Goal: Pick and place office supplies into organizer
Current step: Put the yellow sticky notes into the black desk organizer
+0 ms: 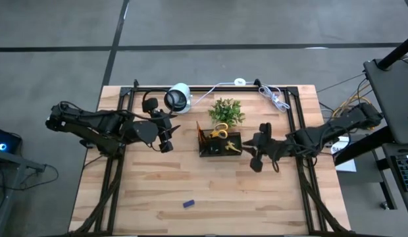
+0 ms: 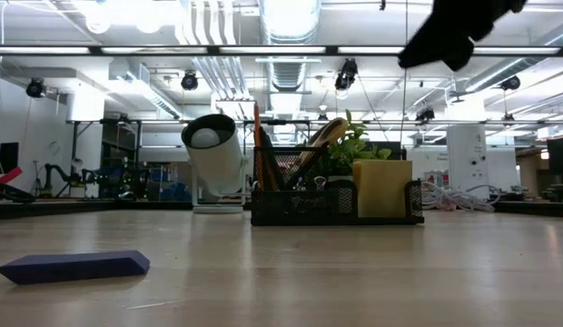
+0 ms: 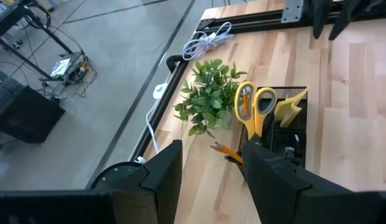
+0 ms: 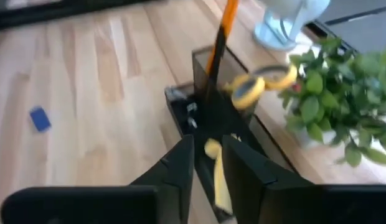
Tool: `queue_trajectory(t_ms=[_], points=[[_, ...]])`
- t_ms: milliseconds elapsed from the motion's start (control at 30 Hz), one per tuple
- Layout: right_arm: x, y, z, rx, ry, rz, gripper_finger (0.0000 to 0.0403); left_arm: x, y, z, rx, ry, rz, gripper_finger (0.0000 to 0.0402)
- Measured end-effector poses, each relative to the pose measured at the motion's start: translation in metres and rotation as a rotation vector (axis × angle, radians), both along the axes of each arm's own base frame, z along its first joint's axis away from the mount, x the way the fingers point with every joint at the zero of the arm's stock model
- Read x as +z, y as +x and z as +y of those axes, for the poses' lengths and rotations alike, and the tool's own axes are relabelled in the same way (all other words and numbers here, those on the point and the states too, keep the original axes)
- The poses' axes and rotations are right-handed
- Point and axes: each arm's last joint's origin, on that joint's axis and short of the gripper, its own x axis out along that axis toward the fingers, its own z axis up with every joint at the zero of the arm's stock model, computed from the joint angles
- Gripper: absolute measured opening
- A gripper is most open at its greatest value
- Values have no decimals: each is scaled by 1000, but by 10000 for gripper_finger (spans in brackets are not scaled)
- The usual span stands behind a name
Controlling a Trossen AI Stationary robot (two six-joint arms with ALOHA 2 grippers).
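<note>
The black organizer (image 1: 219,143) stands mid-table and holds yellow-handled scissors (image 3: 255,106), an orange pencil (image 4: 225,25) and a yellow sticky-note pad (image 2: 382,188). A small blue block (image 1: 188,203) lies flat on the wood near the front edge. My right gripper (image 1: 253,153) hovers just right of the organizer, above table height. Its fingers (image 4: 208,162) stand a narrow gap apart with nothing between them. My left gripper (image 1: 166,143) waits left of the organizer, raised and open (image 3: 211,180), with nothing between its fingers.
A green potted plant (image 1: 226,112) stands right behind the organizer, and a white desk lamp (image 1: 179,97) is at the back left. A white cable (image 1: 273,97) lies at the far right corner. Black frame rails (image 1: 118,164) run along both sides. Bare wood stretches around the blue block.
</note>
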Motion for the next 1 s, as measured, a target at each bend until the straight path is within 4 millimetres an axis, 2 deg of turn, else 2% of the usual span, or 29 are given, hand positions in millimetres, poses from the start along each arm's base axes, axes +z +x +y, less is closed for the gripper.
queue_trajectory(t_ms=[233,467,767,1000], points=[[-27,6,-6,62,24,141,137,0,0,0,12,-18,-11,151],[-56,21,-4,100,-71,294,168,0,0,0,12,-17,-11,151],[-77,32,-4,83,-93,383,164,0,0,0,13,-17,-11,151],[-79,34,-9,53,-109,385,141,-1,0,0,13,-17,-10,151]])
